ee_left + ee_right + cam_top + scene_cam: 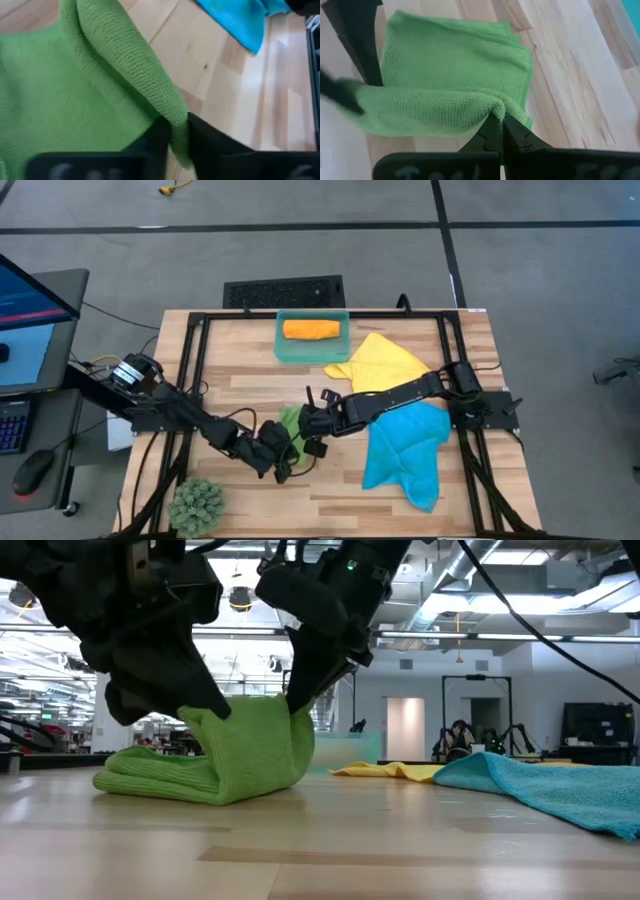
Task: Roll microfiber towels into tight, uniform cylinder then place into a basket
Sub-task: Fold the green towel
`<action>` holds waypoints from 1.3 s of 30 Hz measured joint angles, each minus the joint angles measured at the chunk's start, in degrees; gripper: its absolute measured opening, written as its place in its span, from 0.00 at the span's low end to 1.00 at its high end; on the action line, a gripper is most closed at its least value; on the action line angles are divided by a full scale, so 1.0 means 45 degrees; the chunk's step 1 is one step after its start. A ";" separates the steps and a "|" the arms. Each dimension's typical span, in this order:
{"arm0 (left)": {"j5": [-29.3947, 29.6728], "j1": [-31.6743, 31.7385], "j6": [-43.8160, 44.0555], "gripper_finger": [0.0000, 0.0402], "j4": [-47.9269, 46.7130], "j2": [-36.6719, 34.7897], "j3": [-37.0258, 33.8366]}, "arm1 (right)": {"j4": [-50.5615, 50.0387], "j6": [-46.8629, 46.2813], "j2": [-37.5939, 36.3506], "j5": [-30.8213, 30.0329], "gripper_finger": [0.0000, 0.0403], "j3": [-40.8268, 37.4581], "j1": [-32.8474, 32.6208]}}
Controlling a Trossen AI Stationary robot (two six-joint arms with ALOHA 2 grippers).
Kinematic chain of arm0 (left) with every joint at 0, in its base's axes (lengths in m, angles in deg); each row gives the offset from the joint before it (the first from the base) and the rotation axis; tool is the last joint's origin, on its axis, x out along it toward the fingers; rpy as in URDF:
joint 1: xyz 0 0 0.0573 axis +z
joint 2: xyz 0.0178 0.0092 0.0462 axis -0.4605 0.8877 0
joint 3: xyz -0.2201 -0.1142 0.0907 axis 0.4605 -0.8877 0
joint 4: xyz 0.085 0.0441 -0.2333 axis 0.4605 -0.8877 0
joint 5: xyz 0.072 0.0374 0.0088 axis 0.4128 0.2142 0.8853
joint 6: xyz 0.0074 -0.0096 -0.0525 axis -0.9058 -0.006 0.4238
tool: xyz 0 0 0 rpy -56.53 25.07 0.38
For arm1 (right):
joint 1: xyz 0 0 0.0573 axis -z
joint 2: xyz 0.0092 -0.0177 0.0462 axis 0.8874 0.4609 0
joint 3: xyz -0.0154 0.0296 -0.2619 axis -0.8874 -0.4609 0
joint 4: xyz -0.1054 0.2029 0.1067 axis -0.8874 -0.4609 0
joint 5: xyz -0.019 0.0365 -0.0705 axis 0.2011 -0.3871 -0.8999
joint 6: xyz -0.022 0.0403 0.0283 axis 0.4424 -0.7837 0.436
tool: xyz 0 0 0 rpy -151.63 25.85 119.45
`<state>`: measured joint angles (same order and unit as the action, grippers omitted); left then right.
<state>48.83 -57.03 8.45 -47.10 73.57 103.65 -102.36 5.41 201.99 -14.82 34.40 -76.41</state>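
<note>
Here, mid-table:
Green towel [291, 423]: folded, one edge lifted off the wooden table [400, 500].
Left gripper [175, 137]: clamped on a fold of the green towel.
Right gripper [496, 125]: pinching the raised edge.
Basket [312, 352]: far edge, orange towel [311, 329] rolled inside.
Yellow towel [385, 363], blue towel [405, 448]: loose, right side.

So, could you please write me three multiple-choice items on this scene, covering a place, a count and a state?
1. Where is the orange towel?
A. in the basket
B. under the blue towel
C. beside the plant ball

2. How many towels lie outside the basket?
A. one
B. three
C. five

3. What is the right gripper doing?
A. hanging open
B. pinching the green towel
C. holding the yellow towel

Answers: 1 A, the orange roll sits inside the tub. 2 B, green, yellow and blue lie on the table. 3 B, its fingers are shut on a green fold.
</note>
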 joint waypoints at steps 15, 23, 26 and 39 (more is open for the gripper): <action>-0.0658 -0.1183 0.0290 0.01 -0.4947 0.0000 0.3225 | -0.2950 -0.1767 0.0000 -0.1655 0.02 0.1360 -0.2458; -0.0050 -0.2016 0.1977 0.00 -0.7777 0.0000 0.4513 | -0.2855 -0.1762 0.0005 -0.2980 0.02 0.2168 -0.2953; 0.0202 -0.1968 0.2697 0.00 -0.9458 0.0000 0.4928 | -0.2728 -0.1757 0.0005 -0.3281 0.02 0.2365 -0.2623; 0.0145 0.0125 0.3781 0.00 -1.3000 -0.0005 0.5035 | -0.3010 -0.1157 0.0670 -0.2357 0.02 0.2370 -0.0489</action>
<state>49.49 -56.47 25.47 -105.61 73.55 126.31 -115.90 0.21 205.00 -25.43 45.07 -78.61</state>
